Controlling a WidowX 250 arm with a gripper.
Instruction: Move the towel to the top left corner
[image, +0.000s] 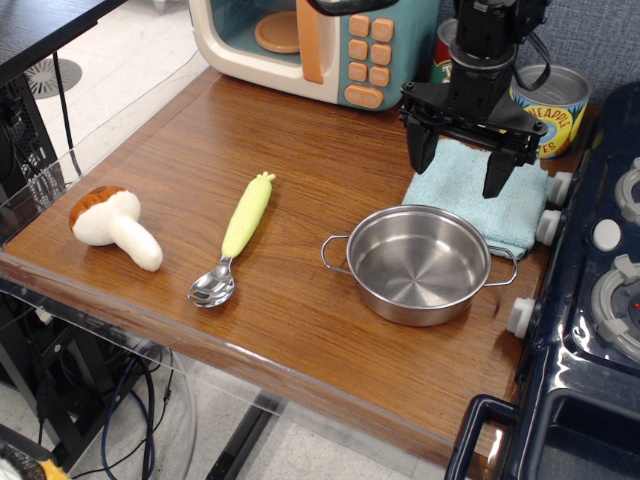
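Note:
The light blue folded towel (490, 205) lies on the brown wood-grain table at the right, between the steel pot (418, 265) and the cans, partly tucked behind the pot's rim. My gripper (459, 172) hangs directly over the towel with its two black fingers spread wide, open and empty; whether the fingertips touch the cloth I cannot tell. The top left corner of the table (215, 85) lies in front of the toy microwave, far from the gripper.
A toy microwave (315, 45) stands at the back. A tomato sauce can (442, 60) and a pineapple can (555, 110) stand behind the towel. A green-handled spoon (237, 235) and a toy mushroom (115, 228) lie at the left. A dark toy stove (590, 300) borders the right.

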